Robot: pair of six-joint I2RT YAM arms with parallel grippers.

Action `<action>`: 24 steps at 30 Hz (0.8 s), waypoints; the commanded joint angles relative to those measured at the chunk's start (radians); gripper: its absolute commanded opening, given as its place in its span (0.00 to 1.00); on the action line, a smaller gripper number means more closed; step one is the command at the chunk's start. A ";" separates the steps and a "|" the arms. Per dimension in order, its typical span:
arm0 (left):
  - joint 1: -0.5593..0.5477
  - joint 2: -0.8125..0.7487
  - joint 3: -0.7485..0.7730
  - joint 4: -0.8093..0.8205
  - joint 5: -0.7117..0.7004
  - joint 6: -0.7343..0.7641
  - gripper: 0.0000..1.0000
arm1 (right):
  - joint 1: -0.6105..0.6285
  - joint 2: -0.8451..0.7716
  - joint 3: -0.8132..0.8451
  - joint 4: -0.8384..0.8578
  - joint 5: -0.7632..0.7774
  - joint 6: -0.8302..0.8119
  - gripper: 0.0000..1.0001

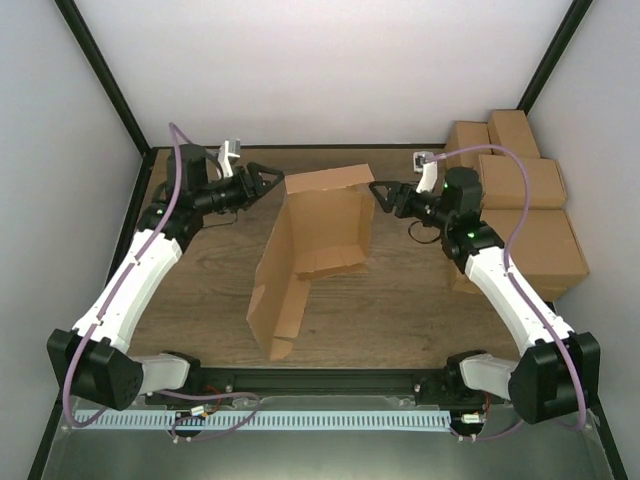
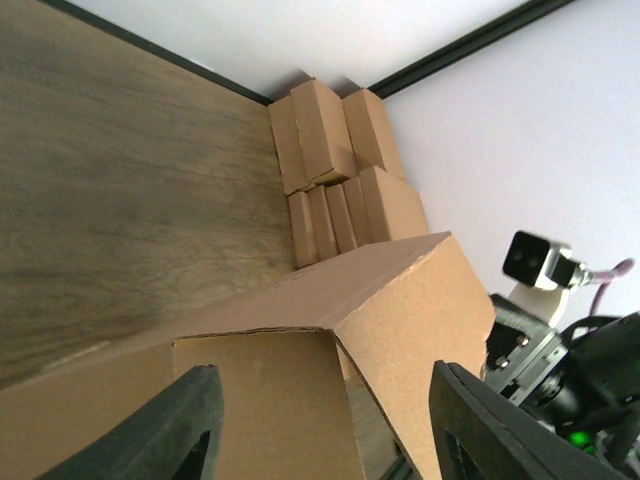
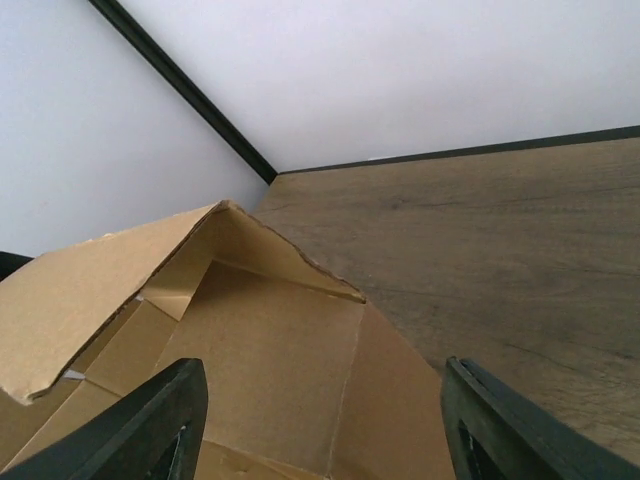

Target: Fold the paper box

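Note:
The paper box [image 1: 310, 250] is a brown cardboard mailer, partly folded, standing in the middle of the table with walls raised and a long flap reaching toward the near edge. My left gripper [image 1: 272, 182] is open, right at the box's far left corner. In the left wrist view its fingers [image 2: 190, 430] straddle the box's corner [image 2: 330, 380]. My right gripper [image 1: 380, 196] is open beside the box's far right wall. In the right wrist view the box's inside [image 3: 260, 370] lies between its fingers [image 3: 150, 425].
A stack of finished brown cartons [image 1: 520, 210] fills the back right corner, close behind my right arm; it also shows in the left wrist view [image 2: 340, 170]. The wooden table [image 1: 200, 290] is enclosed by white walls with black frame posts.

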 commanded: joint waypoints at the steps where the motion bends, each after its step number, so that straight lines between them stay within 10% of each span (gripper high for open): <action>1: 0.001 -0.003 -0.014 0.023 0.008 -0.003 0.55 | -0.007 0.014 0.034 0.013 -0.075 0.014 0.66; 10: 0.004 -0.046 -0.086 0.009 -0.065 -0.009 0.36 | -0.007 0.052 0.031 0.018 -0.083 0.008 0.66; 24: -0.050 0.061 -0.091 0.053 0.044 0.027 0.42 | -0.008 0.092 0.005 0.018 -0.159 -0.018 0.60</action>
